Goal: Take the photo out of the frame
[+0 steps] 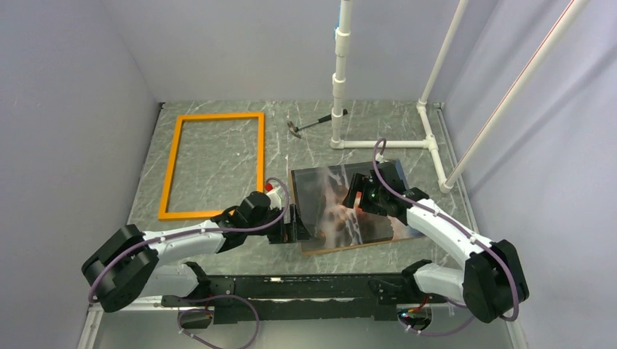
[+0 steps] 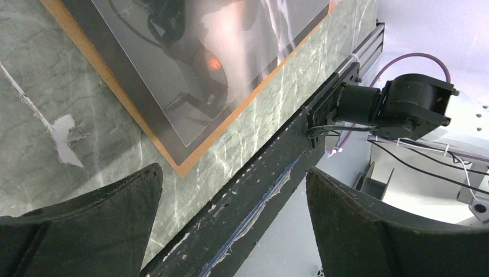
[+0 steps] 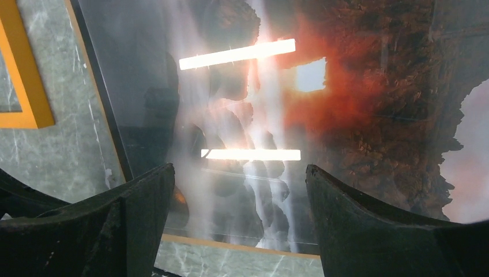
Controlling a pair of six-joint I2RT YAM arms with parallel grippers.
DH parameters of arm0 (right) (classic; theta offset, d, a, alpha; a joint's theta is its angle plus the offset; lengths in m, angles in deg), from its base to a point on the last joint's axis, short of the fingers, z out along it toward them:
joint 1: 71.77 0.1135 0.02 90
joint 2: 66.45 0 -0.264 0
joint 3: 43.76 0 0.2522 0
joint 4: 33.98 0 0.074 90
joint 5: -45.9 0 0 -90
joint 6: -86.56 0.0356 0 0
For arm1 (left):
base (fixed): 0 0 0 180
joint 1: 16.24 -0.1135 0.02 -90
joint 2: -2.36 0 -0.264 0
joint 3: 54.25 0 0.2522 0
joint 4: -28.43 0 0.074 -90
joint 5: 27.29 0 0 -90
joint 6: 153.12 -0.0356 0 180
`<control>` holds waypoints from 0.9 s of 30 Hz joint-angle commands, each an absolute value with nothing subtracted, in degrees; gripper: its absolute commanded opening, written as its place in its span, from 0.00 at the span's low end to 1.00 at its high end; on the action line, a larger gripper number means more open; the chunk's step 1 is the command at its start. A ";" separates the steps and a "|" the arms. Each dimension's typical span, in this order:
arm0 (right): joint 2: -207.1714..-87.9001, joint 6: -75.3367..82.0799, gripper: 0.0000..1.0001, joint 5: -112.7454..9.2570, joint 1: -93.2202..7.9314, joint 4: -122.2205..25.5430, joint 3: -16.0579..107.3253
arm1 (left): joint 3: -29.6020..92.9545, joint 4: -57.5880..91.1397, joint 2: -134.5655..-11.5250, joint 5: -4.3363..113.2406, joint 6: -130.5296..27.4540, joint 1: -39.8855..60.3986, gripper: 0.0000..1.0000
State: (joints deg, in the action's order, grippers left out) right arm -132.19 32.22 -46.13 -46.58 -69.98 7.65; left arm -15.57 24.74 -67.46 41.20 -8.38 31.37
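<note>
Your top view bright and evenly lit, only soft shadows under the arms (image 1: pixel 182 243), your right wrist view shows two white light-bar glares on the photo (image 3: pixel 375 104), hazy sheen, near fingers (image 3: pixel 392 231) dark and soft-edged.

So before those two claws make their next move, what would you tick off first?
1. Photo out of the frame: ok. The frame lies empty, apart to the photo's left.
2. Left claw empty: ok. It is open and holds nothing, beside the photo's near corner.
3. Right claw empty: ok. It is open over the photo.
4. Photo fully on the table: ok, though one corner sits close to the near edge.
5. Clear cover sheet lying on the photo: ok, though glare muddles the surface.
</note>
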 commanded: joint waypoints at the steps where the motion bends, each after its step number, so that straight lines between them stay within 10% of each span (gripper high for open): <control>1: -132.93 33.66 0.85 -45.41 -46.37 -66.31 7.73 | -15.14 28.94 -70.00 41.75 -8.31 31.24 0.95; 27: -136.86 34.17 0.85 -44.25 -46.35 -65.31 5.78 | -16.69 37.24 -80.12 39.24 -4.58 32.58 0.94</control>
